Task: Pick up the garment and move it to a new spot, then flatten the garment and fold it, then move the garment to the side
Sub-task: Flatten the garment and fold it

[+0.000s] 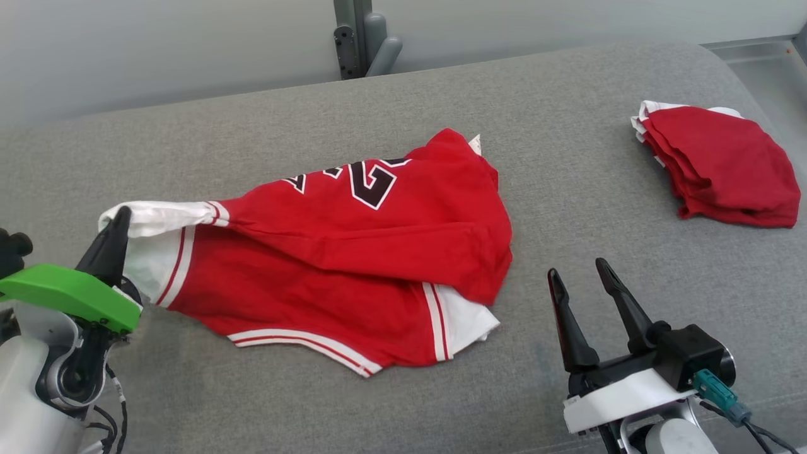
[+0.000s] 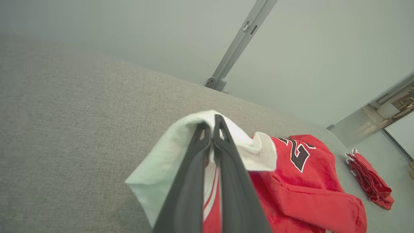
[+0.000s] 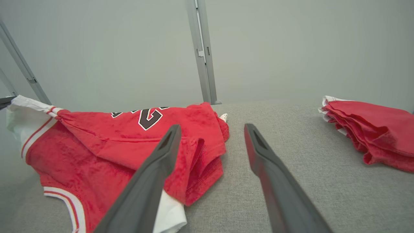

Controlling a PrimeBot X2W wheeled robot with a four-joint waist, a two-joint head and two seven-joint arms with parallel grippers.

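The red garment [image 1: 353,265] lies crumpled on the grey fabric table [image 1: 567,157], well apart from the folded red pile [image 1: 725,164], on the left of it. The left gripper [image 1: 118,221] is closed on the garment's white edge, at the end farthest from the pile. The right gripper [image 1: 577,268] stands wide and holds nothing, between the garment and the pile.

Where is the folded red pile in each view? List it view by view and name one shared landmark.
Head view: folded red pile at upper right.
Left wrist view: pile small, near right edge, below middle.
Right wrist view: pile at right edge, mid-height.
Shared landmark: the numbered red jersey, left of the pile in all three.
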